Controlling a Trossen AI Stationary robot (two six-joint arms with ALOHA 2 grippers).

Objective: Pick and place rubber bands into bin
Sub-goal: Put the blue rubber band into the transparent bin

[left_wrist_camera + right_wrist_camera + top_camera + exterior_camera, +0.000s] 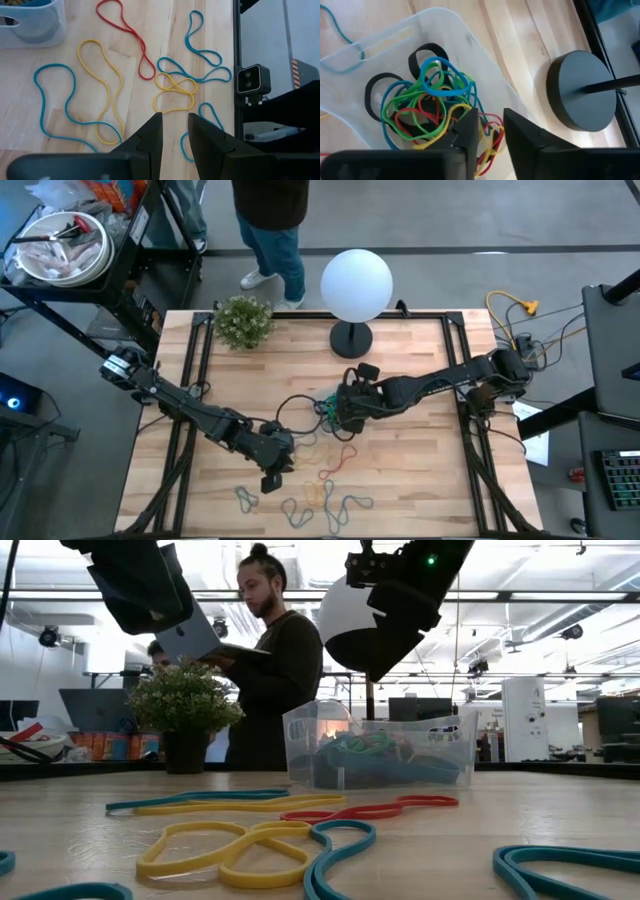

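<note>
The right pincer is hanging over the bin, its fingers standing slightly apart with nothing between them. The bin, a clear shallow tray, is sitting near the middle of the table, just in front of the globe lamp's dark round base. Inside it a tangle of rubber bands is lying (green, blue, red, yellow and black loops all mixed).

The left pincer is hovering above the table nearer the front edge, fingers a little apart and gripping nothing. Beneath and ahead of it loose bands are lying flat on the wood: a red loop, a long yellow loop, a doubled yellow band and a teal loop, just outside the bin.

A small potted plant is standing at the table's far side, and a person is standing behind the table.
</note>
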